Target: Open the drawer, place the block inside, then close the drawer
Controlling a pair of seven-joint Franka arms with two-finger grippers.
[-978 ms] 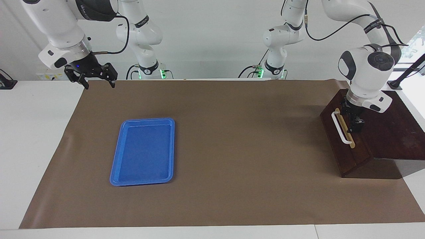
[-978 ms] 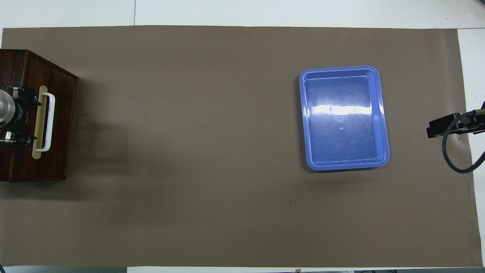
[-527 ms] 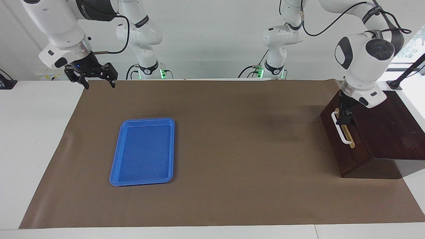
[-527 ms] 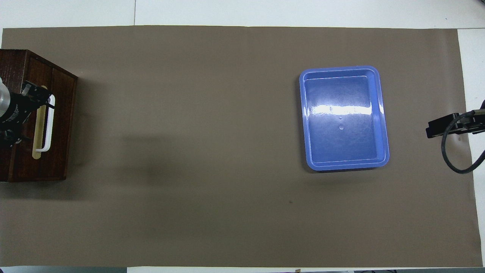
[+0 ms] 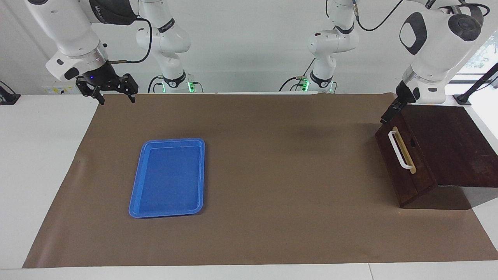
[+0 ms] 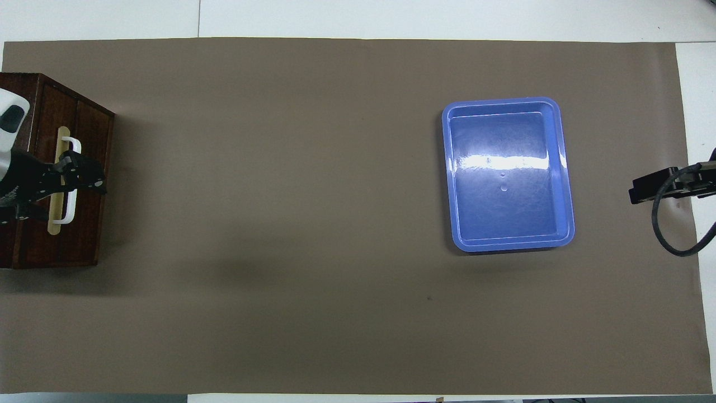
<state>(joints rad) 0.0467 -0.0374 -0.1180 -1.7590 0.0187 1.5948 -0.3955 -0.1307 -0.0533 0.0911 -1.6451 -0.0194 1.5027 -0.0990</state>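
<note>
The dark wooden box (image 5: 447,144) stands at the left arm's end of the table. Its drawer (image 5: 395,171) is shut, the front flush with the box, and its white bar handle (image 5: 400,151) is free. The drawer (image 6: 89,140) and handle (image 6: 70,180) also show in the overhead view. My left gripper (image 5: 390,111) hangs in the air over the drawer's front, touching nothing; in the overhead view the left gripper (image 6: 84,176) covers part of the handle. My right gripper (image 5: 116,100) is open and empty, waiting over the mat's edge. The yellow block is out of view.
A blue tray (image 5: 168,177) lies empty on the brown mat (image 5: 272,175) toward the right arm's end; it also shows in the overhead view (image 6: 506,173). White table shows around the mat.
My left gripper has lifted from the drawer's handle and drawn up and back toward the robots. The drawer has stayed shut. The right arm has not moved.
</note>
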